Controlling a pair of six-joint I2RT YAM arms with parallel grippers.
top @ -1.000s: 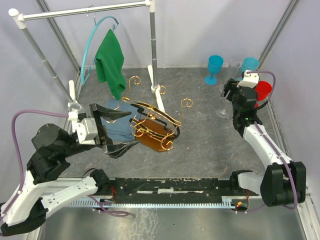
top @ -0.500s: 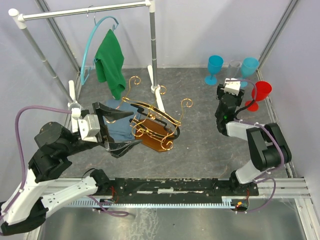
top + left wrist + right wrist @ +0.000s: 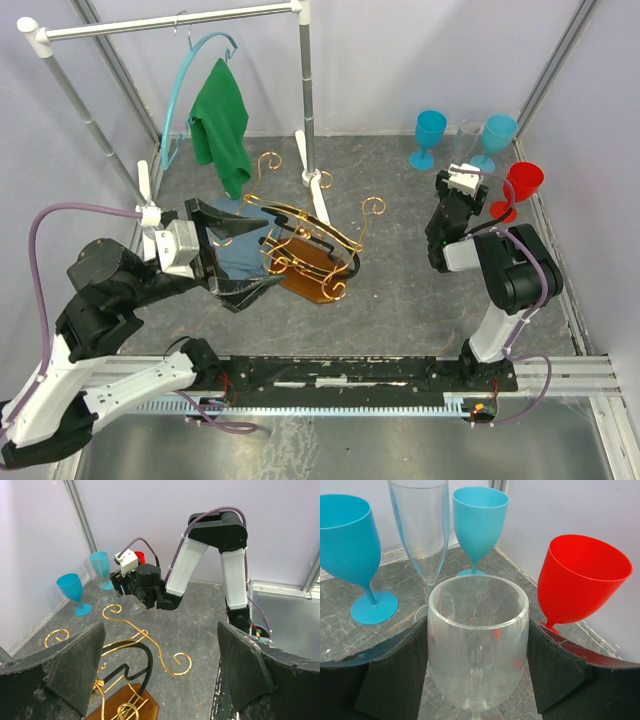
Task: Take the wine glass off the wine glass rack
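Clear wine glass (image 3: 477, 645), rounded bowl, upright, pinched between right fingers (image 3: 390, 682)

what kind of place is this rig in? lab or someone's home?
Looks like a robot test cell, not a home: two arms bolted to a rail, plain panel walls, and staged props like the wine glass rack and clothes rail.
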